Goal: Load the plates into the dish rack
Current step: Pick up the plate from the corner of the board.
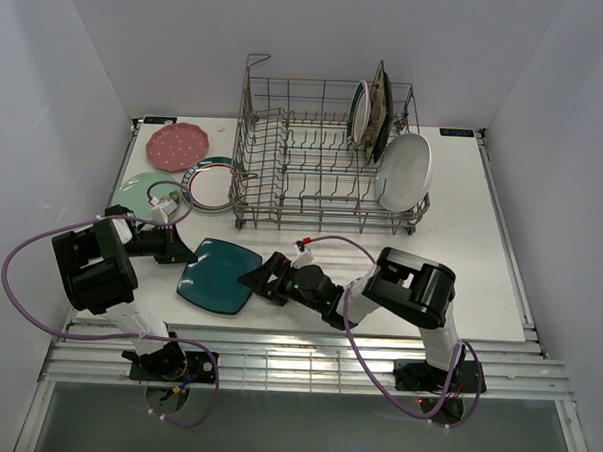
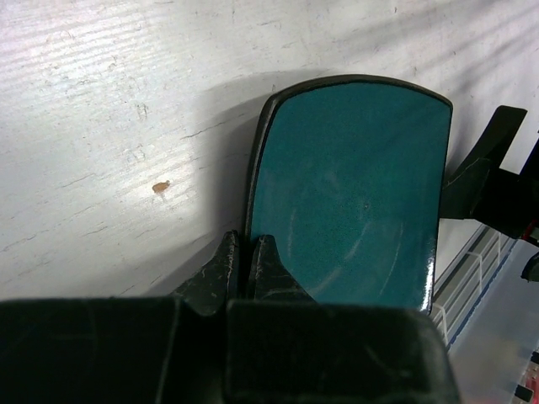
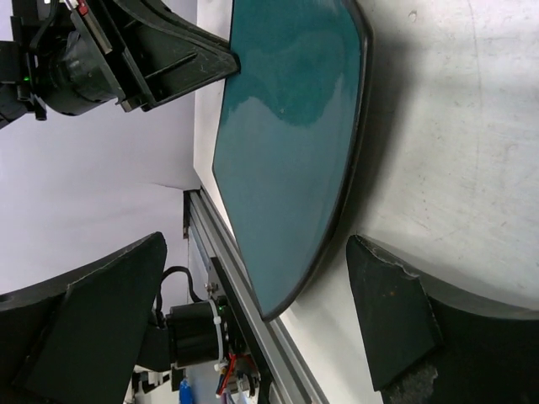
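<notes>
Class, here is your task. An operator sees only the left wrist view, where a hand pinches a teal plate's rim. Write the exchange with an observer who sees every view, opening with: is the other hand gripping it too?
Observer: No. The right hand is open, with a finger on either side of the teal plate, not closed on it.
Operator: How full is the rack?
Observer: The rack has at least three plates standing at its right end.
Operator: What else waits on the table?
Observer: On the table, left of the rack, I see a pink plate, a rimmed white plate and a green plate.
</notes>
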`<act>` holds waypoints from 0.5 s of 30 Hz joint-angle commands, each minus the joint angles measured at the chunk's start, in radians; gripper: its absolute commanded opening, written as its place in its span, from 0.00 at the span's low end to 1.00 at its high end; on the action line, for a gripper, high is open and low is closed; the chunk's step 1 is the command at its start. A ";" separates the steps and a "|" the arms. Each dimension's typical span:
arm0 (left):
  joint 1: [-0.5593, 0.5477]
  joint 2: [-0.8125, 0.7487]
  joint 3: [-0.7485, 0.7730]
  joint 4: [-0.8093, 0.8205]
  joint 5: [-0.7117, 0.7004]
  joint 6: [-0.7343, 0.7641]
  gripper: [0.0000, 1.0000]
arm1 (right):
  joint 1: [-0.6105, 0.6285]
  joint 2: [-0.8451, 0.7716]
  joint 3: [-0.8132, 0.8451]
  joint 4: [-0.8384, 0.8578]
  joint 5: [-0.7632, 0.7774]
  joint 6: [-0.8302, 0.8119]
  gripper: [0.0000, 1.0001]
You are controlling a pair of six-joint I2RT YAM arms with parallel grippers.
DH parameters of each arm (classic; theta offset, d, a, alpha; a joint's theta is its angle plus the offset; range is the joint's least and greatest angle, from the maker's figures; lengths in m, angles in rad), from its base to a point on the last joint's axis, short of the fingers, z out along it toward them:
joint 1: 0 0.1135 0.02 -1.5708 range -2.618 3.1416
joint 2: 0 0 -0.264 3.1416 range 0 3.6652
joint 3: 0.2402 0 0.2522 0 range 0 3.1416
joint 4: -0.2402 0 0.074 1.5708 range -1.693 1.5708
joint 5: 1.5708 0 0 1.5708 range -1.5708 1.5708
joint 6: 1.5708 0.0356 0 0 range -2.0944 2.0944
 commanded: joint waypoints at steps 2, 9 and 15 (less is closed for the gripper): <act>-0.017 -0.040 -0.020 0.097 -0.181 0.094 0.00 | 0.008 0.027 0.037 -0.041 0.047 0.002 0.91; -0.028 -0.052 -0.031 0.097 -0.183 0.102 0.00 | 0.009 0.084 0.089 -0.044 0.042 0.011 0.83; -0.048 -0.067 -0.048 0.097 -0.195 0.108 0.00 | 0.011 0.105 0.112 -0.049 0.044 0.016 0.66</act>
